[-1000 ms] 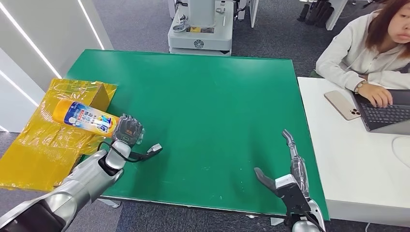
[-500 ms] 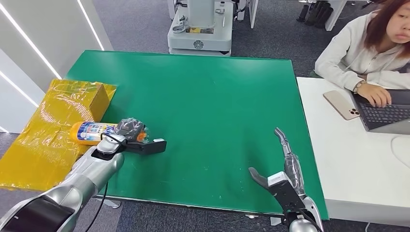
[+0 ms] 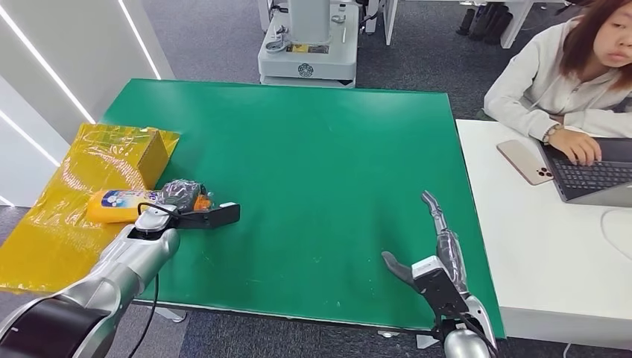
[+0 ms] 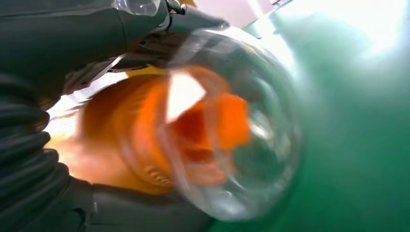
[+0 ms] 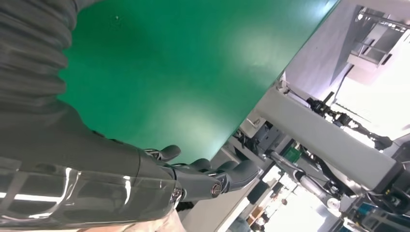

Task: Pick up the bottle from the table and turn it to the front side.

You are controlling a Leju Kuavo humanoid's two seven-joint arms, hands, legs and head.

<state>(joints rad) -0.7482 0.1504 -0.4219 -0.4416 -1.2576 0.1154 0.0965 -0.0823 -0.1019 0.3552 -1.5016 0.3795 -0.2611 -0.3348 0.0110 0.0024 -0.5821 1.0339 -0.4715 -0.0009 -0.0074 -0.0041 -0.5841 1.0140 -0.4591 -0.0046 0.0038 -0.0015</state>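
A yellow bottle (image 3: 118, 206) with a blue-and-white label lies on its side at the left edge of the green table (image 3: 313, 149), its base over the yellow wrapping. My left hand (image 3: 182, 195) grips its neck end. In the left wrist view the orange cap (image 4: 208, 128) sits under a clear dome, right against my dark fingers (image 4: 140, 29). Whether the bottle rests on anything I cannot tell. My right hand (image 3: 438, 257) hovers over the table's near right corner, fingers spread and holding nothing; the right wrist view shows its fingers (image 5: 208, 176) above the green top.
A yellow-wrapped box (image 3: 112, 156) and yellow sheet (image 3: 45, 239) lie on the left end of the table. A person sits at a white desk (image 3: 551, 246) on the right with a laptop (image 3: 592, 175) and a phone (image 3: 524, 161). A grey machine base (image 3: 309, 56) stands beyond the far edge.
My left hand has brought the bottle down from a raised tilt to lying level, and shifted it left towards the yellow box. My right hand has edged slightly forward.
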